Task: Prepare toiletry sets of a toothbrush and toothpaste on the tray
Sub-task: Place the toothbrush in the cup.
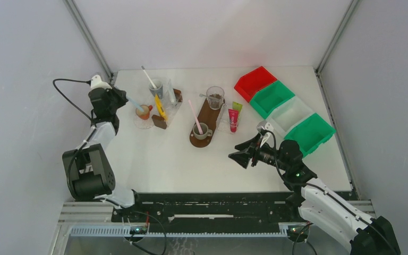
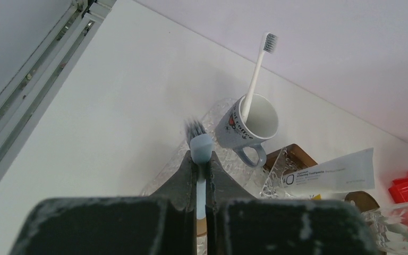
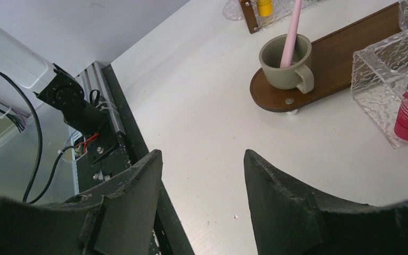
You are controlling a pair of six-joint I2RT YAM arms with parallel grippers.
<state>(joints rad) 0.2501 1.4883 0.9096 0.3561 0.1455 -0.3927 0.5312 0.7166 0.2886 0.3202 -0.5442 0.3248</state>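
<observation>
My left gripper (image 2: 201,163) is shut on a light-blue toothbrush (image 2: 200,144), bristle head sticking out past the fingertips. In the top view that gripper (image 1: 122,99) holds the toothbrush (image 1: 134,103) slanting toward an orange cup (image 1: 144,111). A white toothbrush (image 2: 256,74) stands in a grey mug (image 2: 249,125). A pink toothbrush (image 3: 292,29) stands in an olive mug (image 3: 287,61) on the oval brown tray (image 3: 350,50). The pink-red toothpaste (image 1: 233,120) and the lime green toothpaste (image 1: 237,106) lie in a clear dish right of that tray (image 1: 207,112). My right gripper (image 1: 240,157) hovers open and empty over bare table.
A rectangular clear tray with brown ends (image 1: 176,95) holds a yellow item (image 1: 160,108) and a white tube (image 2: 329,172). A glass (image 1: 215,97) stands at the oval tray's far end. Red (image 1: 255,82), green (image 1: 272,98), clear (image 1: 291,114) and green (image 1: 311,133) bins line the right side.
</observation>
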